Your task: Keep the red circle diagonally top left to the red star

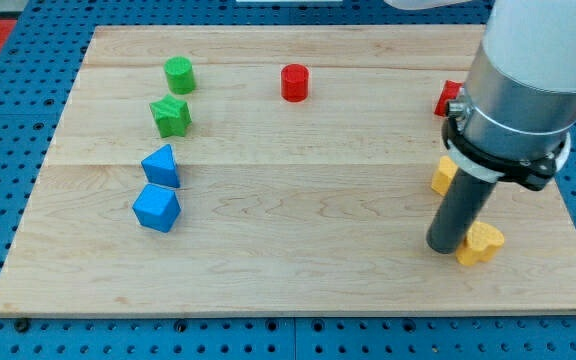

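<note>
The red circle (295,82) stands near the view's top, a little right of the middle. The red star (449,98) sits at the view's right, mostly hidden behind the arm's grey body. My tip (446,246) rests on the board low at the view's right, far below and right of the red circle and well below the red star. It touches the left side of a yellow heart (481,243).
A second yellow block (444,176) sits partly behind the rod. A green circle (179,75) and a green star (171,116) are at the upper left. A blue triangle (162,166) and a blue cube-like block (156,208) lie below them. The wooden board (298,280) ends near the heart.
</note>
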Robot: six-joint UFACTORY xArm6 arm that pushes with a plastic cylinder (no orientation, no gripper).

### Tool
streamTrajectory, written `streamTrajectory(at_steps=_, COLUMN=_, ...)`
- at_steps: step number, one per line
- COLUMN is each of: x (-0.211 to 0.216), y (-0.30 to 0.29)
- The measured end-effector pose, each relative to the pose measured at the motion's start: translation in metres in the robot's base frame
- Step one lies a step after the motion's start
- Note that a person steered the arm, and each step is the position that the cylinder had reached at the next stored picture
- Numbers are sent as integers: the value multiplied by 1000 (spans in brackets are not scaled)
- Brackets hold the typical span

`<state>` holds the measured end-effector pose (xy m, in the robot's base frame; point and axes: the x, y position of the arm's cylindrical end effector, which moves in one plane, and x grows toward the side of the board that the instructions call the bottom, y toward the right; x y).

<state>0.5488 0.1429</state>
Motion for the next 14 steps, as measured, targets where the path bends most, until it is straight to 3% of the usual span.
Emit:
streamTrajectory(at_steps=1, x=-53, y=-36)
streamTrajectory(at_steps=2, x=-134, y=-39)
streamTrajectory(at_steps=3, x=-145, y=-84)
streamTrajectory(at_steps=5, x=-213, y=-179)
streamTrajectory(at_steps=7, x=-237, y=-73)
streamTrajectory(at_steps=9, x=-259, y=-123)
streamTrajectory(at_steps=11, x=-262, y=4)
streamTrajectory(at_steps=14, x=-267, y=29)
